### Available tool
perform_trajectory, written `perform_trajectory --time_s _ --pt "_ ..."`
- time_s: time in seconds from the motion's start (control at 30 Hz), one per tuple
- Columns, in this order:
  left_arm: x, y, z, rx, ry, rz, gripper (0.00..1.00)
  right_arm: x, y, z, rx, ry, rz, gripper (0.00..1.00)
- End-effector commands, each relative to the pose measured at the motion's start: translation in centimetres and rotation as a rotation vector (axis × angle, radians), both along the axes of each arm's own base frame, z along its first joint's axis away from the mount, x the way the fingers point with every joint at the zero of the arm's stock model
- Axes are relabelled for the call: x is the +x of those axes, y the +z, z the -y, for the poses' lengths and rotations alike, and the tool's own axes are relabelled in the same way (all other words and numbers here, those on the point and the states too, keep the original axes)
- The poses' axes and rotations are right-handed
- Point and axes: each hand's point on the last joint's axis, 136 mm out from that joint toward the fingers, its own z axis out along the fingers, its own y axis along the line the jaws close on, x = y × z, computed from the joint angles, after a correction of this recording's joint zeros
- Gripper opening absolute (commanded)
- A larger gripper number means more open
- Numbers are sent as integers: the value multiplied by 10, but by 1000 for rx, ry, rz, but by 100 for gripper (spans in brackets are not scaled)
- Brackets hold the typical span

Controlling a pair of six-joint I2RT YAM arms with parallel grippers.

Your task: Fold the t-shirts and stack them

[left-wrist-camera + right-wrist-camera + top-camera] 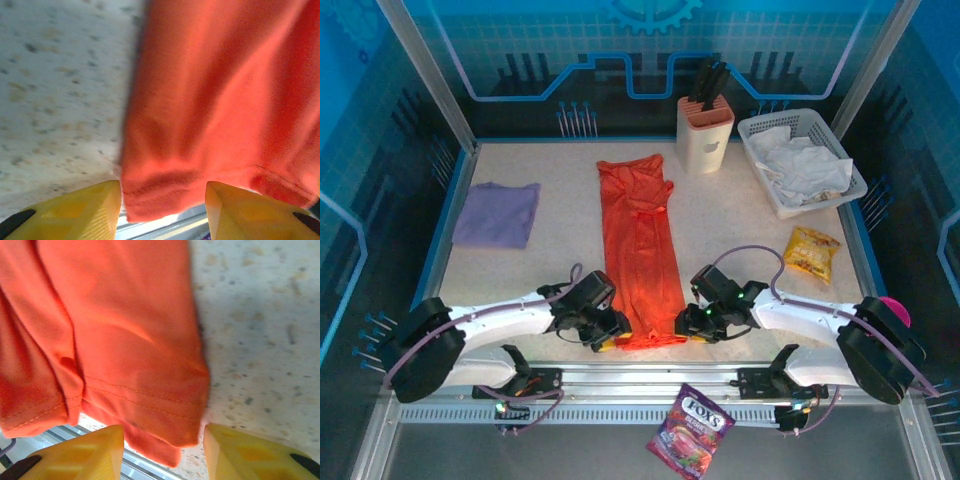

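Our left gripper and right gripper gape astride the orange-red t-shirt (hem unpinched); we fear shallow bites slipping off.

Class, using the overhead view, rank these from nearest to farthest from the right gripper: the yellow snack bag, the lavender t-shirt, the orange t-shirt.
Measured from the right gripper:
1. The orange t-shirt: its near hem lies right at the fingers, just to the left.
2. The yellow snack bag: farther back, on the right.
3. The lavender t-shirt: across the table, on the left side.
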Motion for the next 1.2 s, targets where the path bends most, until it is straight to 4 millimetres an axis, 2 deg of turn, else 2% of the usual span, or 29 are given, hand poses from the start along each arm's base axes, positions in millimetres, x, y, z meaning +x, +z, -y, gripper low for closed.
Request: perform_trajectory --time_s 0.0,0.27,0.53,0.7,0.93,1.17 --pt "-3 6 -7 7 3 30 49 3 9 -9 35 13 32 47" --pt "-10 -10 -14 35 1 -4 49 3 3 0 -38 21 22 47" --pt "-8 -18 -6 24 -10 -18 48 5 0 8 -83 4 29 48" --pt "2 -19 3 -2 7 4 48 8 -4 3 -68 1 30 46" --pt "10 -25 12 -5 8 11 46 15 2 -16 21 37 60 41" --pt "19 -20 20 -2 -9 29 41 17 7 -19 36 43 79 39"
